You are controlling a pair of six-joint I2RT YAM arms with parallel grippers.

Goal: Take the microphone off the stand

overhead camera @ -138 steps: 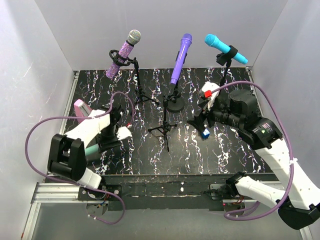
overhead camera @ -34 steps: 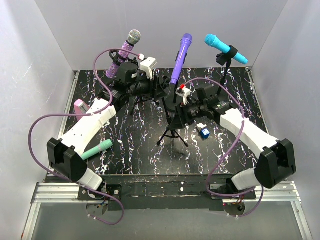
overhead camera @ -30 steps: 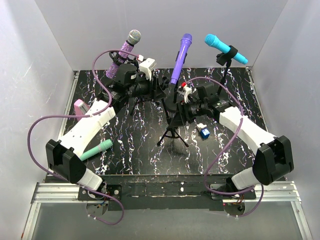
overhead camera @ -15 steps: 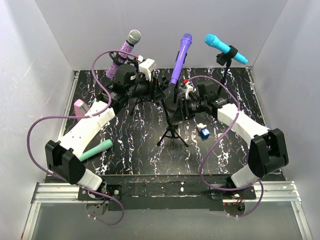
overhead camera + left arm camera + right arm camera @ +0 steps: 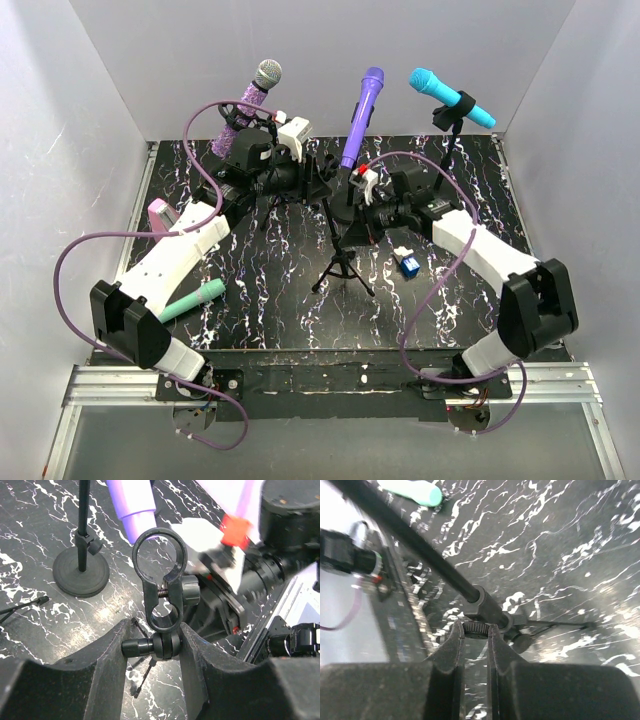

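White walls box in a black, white-veined table. Near its middle a tripod stand is held by both arms. The left gripper is clamped on the stand's swivel joint, one finger on each side, just under the clip. The clip's ring is upright, with nothing in it. The right gripper comes in from the other side, lower on the pole. Its fingers are nearly together and seem to pinch a ribbed collar there, though the wrist view is blurred.

The green mic lies flat on the table by the left arm's base, well apart from the stand. The right wrist camera catches its end at the top of that view.

Along the back wall three more mics sit tilted in their own stands: a glittery one, a purple one and a cyan one. The purple one's round base shows past the left fingers. A small blue block lies near the right arm, and a pink thing sits at the table's left edge.
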